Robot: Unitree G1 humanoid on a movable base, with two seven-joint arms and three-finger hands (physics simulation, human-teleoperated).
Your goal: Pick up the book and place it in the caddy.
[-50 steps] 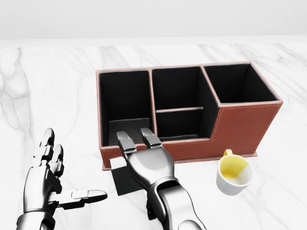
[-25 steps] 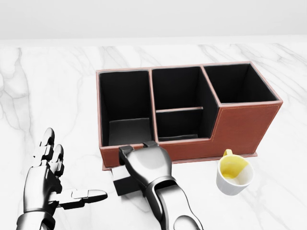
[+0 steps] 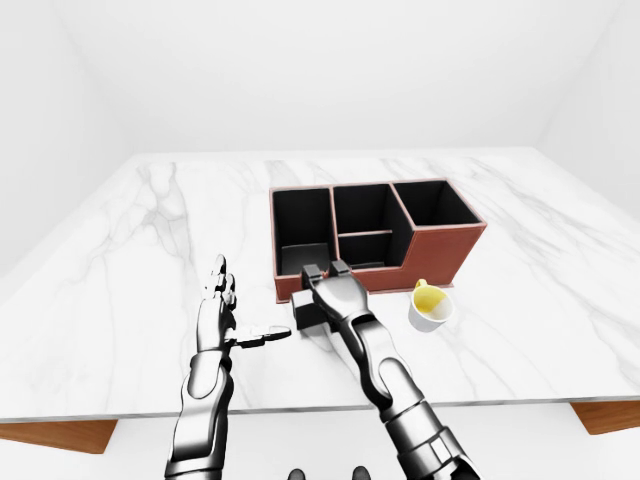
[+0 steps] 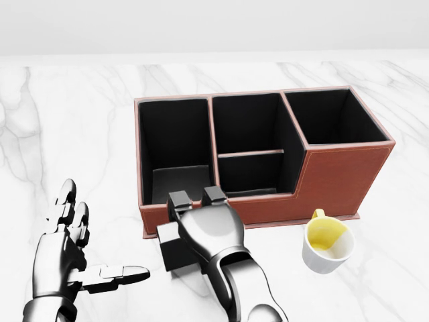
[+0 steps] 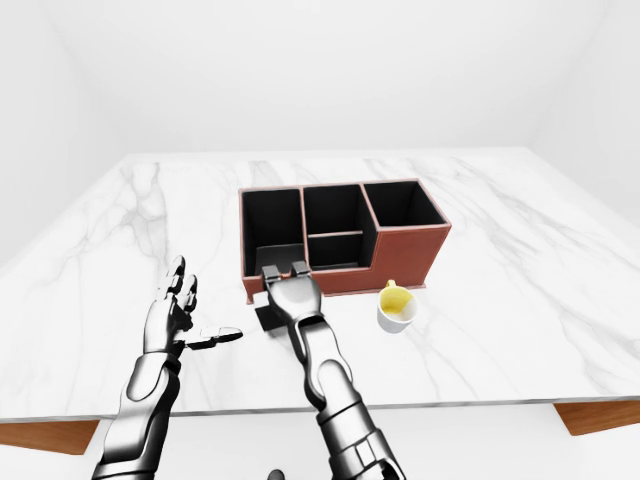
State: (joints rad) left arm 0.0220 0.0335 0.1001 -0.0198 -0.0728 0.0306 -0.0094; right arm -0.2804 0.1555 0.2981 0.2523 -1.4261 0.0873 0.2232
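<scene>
The black book [image 4: 174, 249] lies low over the marble table, just below the left end of the caddy's near wall in the head view. My right hand [image 4: 196, 198] covers it, its fingers stretched over the book's upper edge and touching that wall. The caddy [image 4: 335, 181] is a brown leather box with black-lined compartments; its left compartment [image 4: 175, 144] stands directly above the hand. Most of the book is hidden under my hand. My left hand [image 4: 87, 245] is open and empty at the view's lower left, thumb pointing right.
A white mug with a yellow inside [image 4: 327, 244] stands just below the caddy's right end, to the right of my right forearm. The marble table [image 3: 120, 250] ends at a near edge at the bottom of the left-eye view.
My right hand's fingers, stretched over the caddy's near wall a second ago, curled, then stretched over it again. The hand drew back with the book, then edged up to the wall again. The left hand has not moved.
</scene>
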